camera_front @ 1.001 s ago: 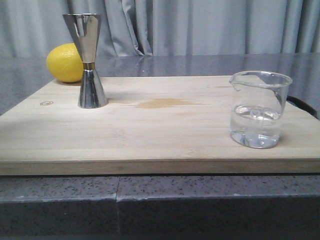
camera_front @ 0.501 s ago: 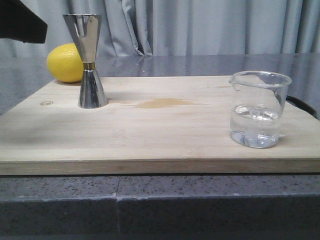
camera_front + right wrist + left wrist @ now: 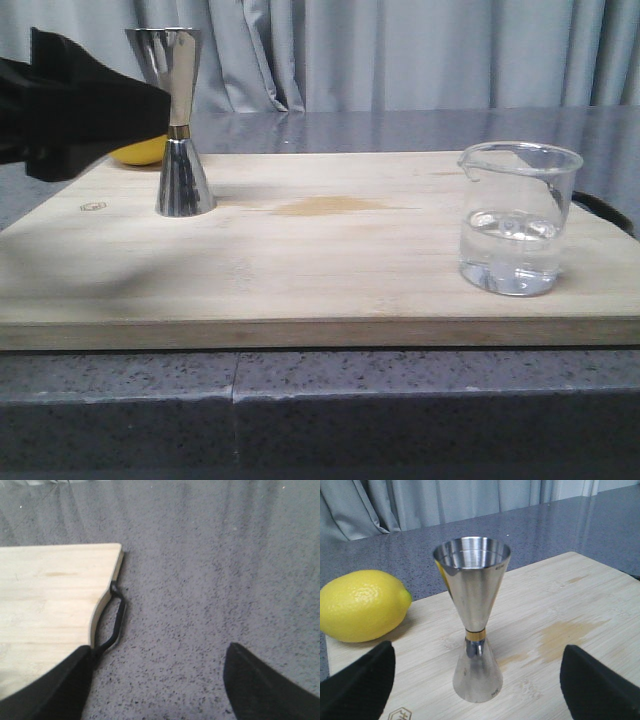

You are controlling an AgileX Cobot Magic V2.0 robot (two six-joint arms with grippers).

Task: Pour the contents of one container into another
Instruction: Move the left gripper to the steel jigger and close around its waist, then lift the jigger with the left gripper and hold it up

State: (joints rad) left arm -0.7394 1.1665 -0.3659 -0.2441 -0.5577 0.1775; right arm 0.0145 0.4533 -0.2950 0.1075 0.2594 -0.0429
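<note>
The clear glass beaker (image 3: 517, 222) stands on the right of the wooden board (image 3: 300, 280), about half full of clear liquid. The tall steel jigger (image 3: 180, 120) stands upright at the board's back left. In the front view my left gripper (image 3: 150, 108) is a black mass just left of the jigger's upper cone. The left wrist view shows the jigger (image 3: 475, 615) centred ahead of my open left gripper (image 3: 478, 649), which touches nothing. My right gripper (image 3: 159, 649) hangs open over the grey countertop (image 3: 210, 580), beside the board's corner, out of the front view.
A yellow lemon (image 3: 362, 605) lies behind and left of the jigger, mostly hidden by the left arm in the front view. A brownish stain (image 3: 325, 207) marks the board's middle. A black handle (image 3: 116, 617) sits at the board's right end. Grey curtains hang behind.
My left gripper has come in from the upper left of the front view, moving right and down towards the jigger, and now covers most of the lemon. Beaker and jigger have not moved.
</note>
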